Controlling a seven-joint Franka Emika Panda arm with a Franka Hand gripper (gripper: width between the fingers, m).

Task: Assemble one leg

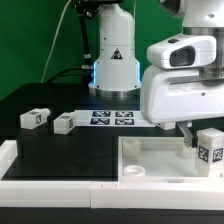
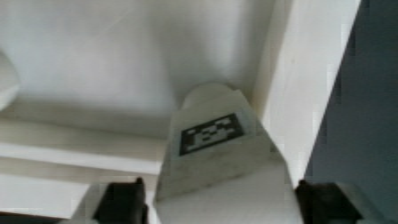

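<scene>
My gripper [image 1: 204, 140] is closing on a leg [image 1: 211, 150], a small white block with a black-and-white tag. The leg stands upright in the right corner of the large white tray [image 1: 150, 165]. In the wrist view the leg [image 2: 222, 140] fills the space between the two dark fingers [image 2: 121, 200], with the tray's floor and raised rim [image 2: 285, 60] behind it. Two more legs [image 1: 33, 118] [image 1: 64, 123] lie on the black table at the exterior view's left.
The marker board [image 1: 112, 118] lies flat on the table behind the tray. The robot base [image 1: 113, 60] stands at the back. A white raised edge [image 1: 40, 185] runs along the front left.
</scene>
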